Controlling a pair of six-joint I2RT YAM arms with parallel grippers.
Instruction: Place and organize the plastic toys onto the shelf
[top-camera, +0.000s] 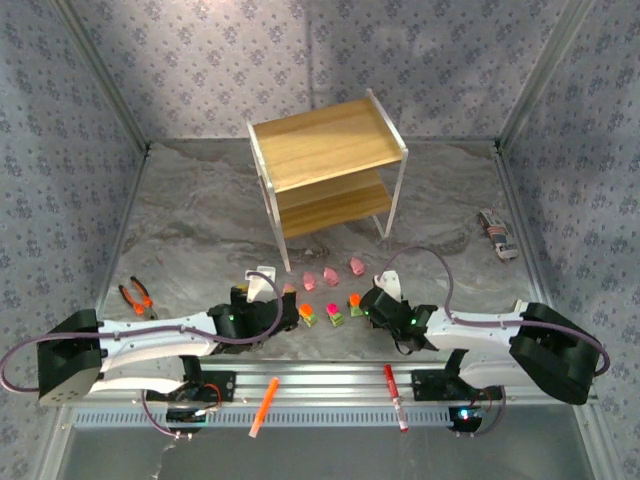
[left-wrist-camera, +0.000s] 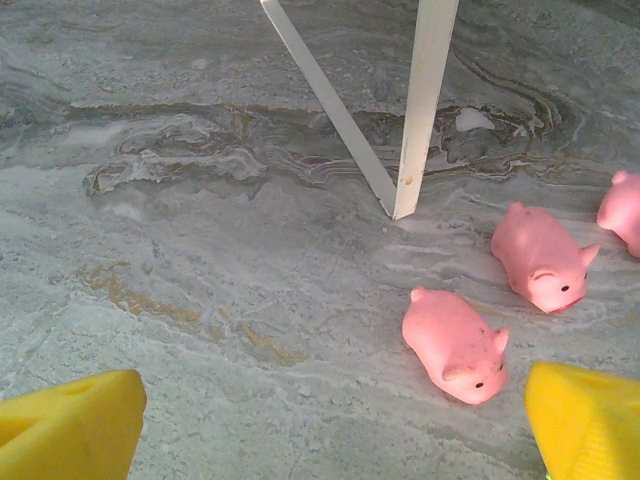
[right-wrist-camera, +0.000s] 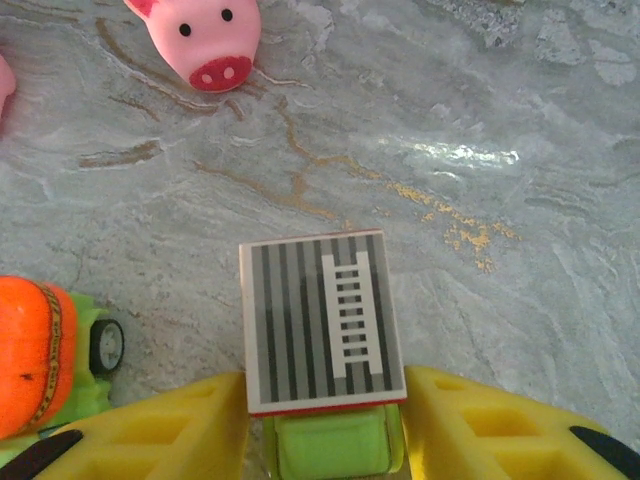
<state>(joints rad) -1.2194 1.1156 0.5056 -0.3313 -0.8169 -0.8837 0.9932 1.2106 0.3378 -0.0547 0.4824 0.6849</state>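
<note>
Counter (top-camera: 200, 200): grey marbled surface, by which most items are carried. Shelf (top-camera: 325, 150): two tiers of light wood on white legs, stood toward the far edge, about midway along it. No toy is seen on its top tier, so the task is judged barely begun. Left tool (left-wrist-camera: 330, 435): fingers spread wide, nothing held between them; set just in front of the shelf. Right tool (right-wrist-camera: 325, 390): yellow fingers (right-wrist-camera: 150, 440) set one on each side of the ladder-topped toy (right-wrist-camera: 322, 320) and drawn close against it; whether a firm pinch is made cannot be told. Pink pigs (top-camera: 330, 276): laid in a loose line between the shelf and the tools, the nearest pig (left-wrist-camera: 455, 345) just ahead of one finger of the left tool. Ladder-topped toy: striped top on a green base, stood upright toward the near edge. Its long axis is run straight out along the right tool's fingers, and the right arm is much the nearer. The shelf is placed beyond it, toward the far edge, so a lift and a forward carry are judged necessary. Orange-topped toy (right-wrist-camera: 30, 355): stood just beside it.
</note>
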